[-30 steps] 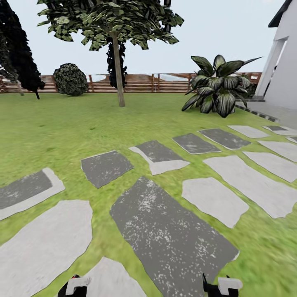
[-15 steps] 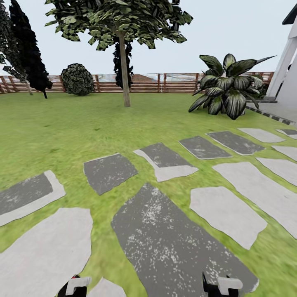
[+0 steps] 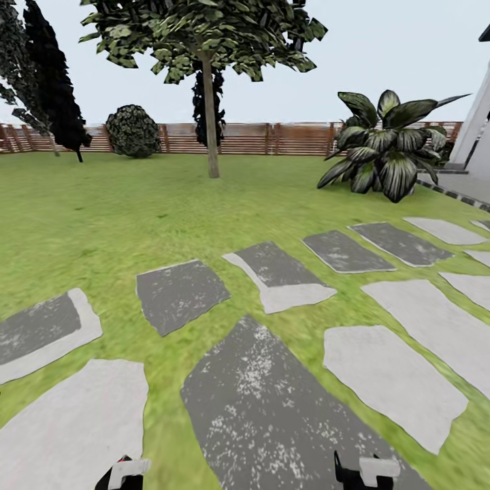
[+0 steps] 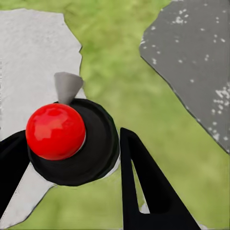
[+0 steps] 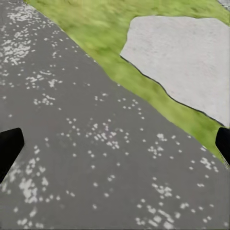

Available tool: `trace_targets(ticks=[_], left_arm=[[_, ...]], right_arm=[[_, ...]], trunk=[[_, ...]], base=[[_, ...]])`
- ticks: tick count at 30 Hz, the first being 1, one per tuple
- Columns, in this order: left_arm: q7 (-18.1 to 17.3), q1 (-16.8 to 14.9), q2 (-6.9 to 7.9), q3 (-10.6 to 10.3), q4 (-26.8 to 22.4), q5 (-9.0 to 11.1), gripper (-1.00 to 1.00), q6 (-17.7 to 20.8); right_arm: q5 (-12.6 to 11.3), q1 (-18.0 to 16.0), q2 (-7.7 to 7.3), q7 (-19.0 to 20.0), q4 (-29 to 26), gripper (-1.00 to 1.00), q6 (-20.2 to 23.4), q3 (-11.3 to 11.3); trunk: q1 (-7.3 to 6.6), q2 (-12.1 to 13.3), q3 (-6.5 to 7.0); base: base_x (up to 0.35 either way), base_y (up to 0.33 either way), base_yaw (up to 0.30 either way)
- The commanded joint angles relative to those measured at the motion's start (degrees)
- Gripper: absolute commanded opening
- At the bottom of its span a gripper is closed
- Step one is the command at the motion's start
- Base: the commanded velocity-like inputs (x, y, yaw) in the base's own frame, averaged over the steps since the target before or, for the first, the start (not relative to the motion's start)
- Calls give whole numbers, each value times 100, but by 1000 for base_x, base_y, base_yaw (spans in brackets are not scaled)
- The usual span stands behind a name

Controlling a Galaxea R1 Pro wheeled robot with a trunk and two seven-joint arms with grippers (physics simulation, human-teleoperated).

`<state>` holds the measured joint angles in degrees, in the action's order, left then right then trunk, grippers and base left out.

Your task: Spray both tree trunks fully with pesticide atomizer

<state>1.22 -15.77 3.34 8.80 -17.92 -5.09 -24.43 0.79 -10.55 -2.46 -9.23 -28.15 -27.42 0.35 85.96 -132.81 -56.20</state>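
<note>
One wide lawn (image 3: 102, 204), closed at the back by a slatted wooden fence (image 3: 299, 139), is seen from the head camera. Well ahead of the robot stands a tall tree (image 3: 204, 34), one of the two to be treated, its bare straight trunk (image 3: 211, 129) upright near the fence. Stepping stones (image 3: 272, 415) cross the grass between robot and tree.

The sprayer (image 4: 72, 143), with its red ball top, black round body and grey nozzle, sits between the fingers of the left gripper (image 4: 69, 136), which appear to pinch it. The right gripper (image 5: 117, 143) is spread wide over a dark stone (image 5: 86, 143), with nothing between its fingers.

Judged step: pick-up done, approach under way. The next move calls for driving across the lawn until the trunk is near, then aiming the nozzle at the bark.
</note>
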Motion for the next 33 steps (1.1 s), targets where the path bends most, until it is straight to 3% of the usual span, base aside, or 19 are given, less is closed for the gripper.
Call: trace_targets(ticks=[1,12,33], left_arm=[[1,-1,0,-1,-1,-1,-100,0],[1,2,0,-1,0,5,-100,1],[1,1,0,0,0,17,-100,0]], right_arm=[[0,0,0,0,-1,100,0,0],[0,0,0,0,2,100,0,0],[0,0,0,0,2,100,0,0]], trunk=[[0,0,0],[0,0,0],[0,0,0]], base=[[340,0,196],[340,0,192],[339,24,5]])
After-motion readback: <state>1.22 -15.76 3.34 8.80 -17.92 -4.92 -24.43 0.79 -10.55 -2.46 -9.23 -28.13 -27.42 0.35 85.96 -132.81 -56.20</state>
